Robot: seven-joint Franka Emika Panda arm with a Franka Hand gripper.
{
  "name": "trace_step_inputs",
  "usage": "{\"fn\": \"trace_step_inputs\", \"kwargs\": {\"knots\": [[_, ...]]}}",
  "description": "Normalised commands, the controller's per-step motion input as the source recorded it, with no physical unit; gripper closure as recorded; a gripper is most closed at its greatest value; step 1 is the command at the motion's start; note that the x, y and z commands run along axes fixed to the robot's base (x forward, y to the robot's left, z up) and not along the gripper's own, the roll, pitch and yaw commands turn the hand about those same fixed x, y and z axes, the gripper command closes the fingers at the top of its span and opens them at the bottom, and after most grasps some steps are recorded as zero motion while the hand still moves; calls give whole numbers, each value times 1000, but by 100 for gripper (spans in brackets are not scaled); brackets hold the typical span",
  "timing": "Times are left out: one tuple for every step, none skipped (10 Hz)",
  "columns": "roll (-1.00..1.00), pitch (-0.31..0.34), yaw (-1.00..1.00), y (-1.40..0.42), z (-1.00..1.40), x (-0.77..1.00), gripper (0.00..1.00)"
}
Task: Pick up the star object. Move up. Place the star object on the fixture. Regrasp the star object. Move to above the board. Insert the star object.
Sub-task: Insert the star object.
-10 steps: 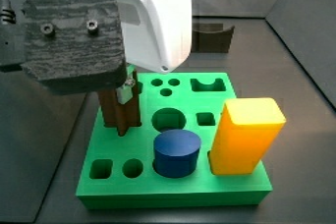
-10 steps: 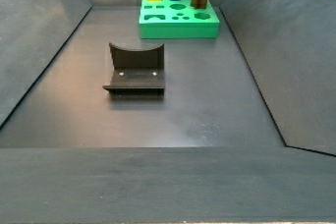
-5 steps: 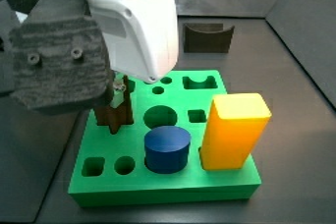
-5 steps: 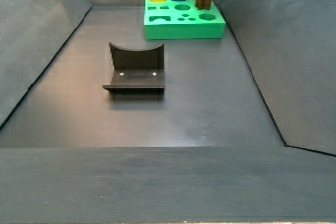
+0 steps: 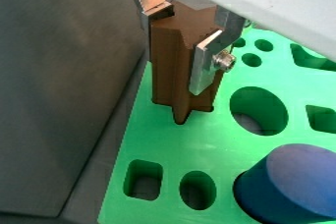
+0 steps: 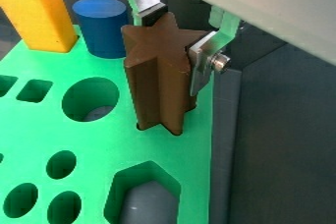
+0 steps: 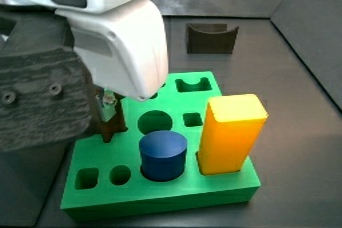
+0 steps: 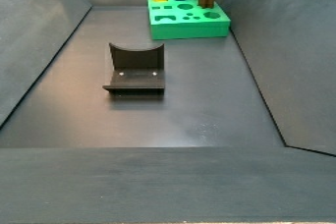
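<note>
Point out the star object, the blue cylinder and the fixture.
star object (image 6: 160,76), a wrist view, its brown side, between the gripper (image 6: 178,31) fingers.
blue cylinder (image 7: 163,155), a side view, its side.
fixture (image 8: 134,68), a side view, its base plate.

Lighting is even and fairly bright from overhead, and the dark counter (image 8: 171,120) shows a soft pale sheen in a side view, while the fixture (image 8: 136,69) casts only a faint shadow. In both wrist views the gripper (image 5: 182,33), closed on the brown star object (image 5: 179,66), catches small bright glints on its silver fingers (image 6: 205,59), and the green board (image 5: 210,149) looks strongly saturated with soft shadow beneath the piece. All pictures are low in resolution and slightly soft, and the white arm housing (image 7: 114,32) close to a side camera is large, blurred and nearly overexposed.
</note>
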Motion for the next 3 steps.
{"fn": "trace_step_inputs", "kwargs": {"knots": [[107,-7,0,-143,-1000,174,100],[-149,0,0,146,-6,229,100],[20,0,0,-9,0,0,100]]}}
